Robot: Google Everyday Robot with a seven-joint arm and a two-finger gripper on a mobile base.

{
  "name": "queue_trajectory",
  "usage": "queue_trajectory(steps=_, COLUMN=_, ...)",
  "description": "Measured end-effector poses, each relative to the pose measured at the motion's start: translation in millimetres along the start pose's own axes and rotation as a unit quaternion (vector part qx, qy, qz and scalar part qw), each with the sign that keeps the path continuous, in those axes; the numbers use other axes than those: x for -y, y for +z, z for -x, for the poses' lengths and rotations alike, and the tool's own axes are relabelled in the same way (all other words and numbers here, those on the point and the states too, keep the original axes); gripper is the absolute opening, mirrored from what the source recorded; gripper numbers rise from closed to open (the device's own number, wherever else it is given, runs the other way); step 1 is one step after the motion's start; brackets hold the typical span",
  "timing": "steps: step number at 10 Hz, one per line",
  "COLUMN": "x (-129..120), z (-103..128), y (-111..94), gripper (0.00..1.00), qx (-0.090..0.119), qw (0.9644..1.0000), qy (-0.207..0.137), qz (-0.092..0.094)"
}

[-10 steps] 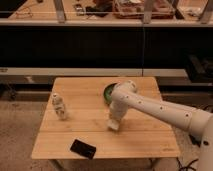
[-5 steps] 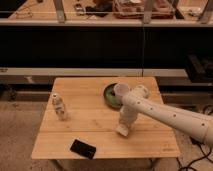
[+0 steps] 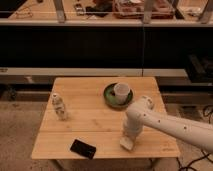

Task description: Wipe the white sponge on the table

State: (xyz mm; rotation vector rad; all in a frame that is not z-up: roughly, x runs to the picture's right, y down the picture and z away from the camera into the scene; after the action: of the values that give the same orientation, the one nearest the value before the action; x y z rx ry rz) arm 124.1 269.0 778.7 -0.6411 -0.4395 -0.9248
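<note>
as the end effector (image 3: 129,136) clenches the white sponge (image 3: 126,144) right beneath it, both sit near the tabletop's (image 3: 90,107) front edge.

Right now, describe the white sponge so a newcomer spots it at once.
On the square light-brown wooden table, look near the front edge, right of centre. The white arm's gripper points down there, jaws shut on a small flat off-white sponge block. It is the only pale flat thing: the white cup is round, the flat phone black.
</note>
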Motion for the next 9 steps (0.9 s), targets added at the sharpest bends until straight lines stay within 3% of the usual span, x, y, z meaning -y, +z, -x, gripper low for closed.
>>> queue_trajectory(steps=2, x=7.1, z=21.9, y=12.4, gripper=0.00, qx=0.007, qw=0.9994, qy=-0.029, qz=0.016)
queue_trajectory(steps=4, x=34.8, z=36.2, y=18.8, gripper=0.00, qx=0.007, qw=0.9975, qy=-0.068, qz=0.017)
queue_trajectory(steps=6, x=79.5, z=54.2, y=23.8, gripper=0.00, qx=0.006, qw=0.9912, qy=-0.131, qz=0.021)
queue_trajectory(steps=9, x=124.0, z=57.8, y=24.4, gripper=0.00, qx=0.003, qw=0.9841, qy=-0.176, qz=0.021)
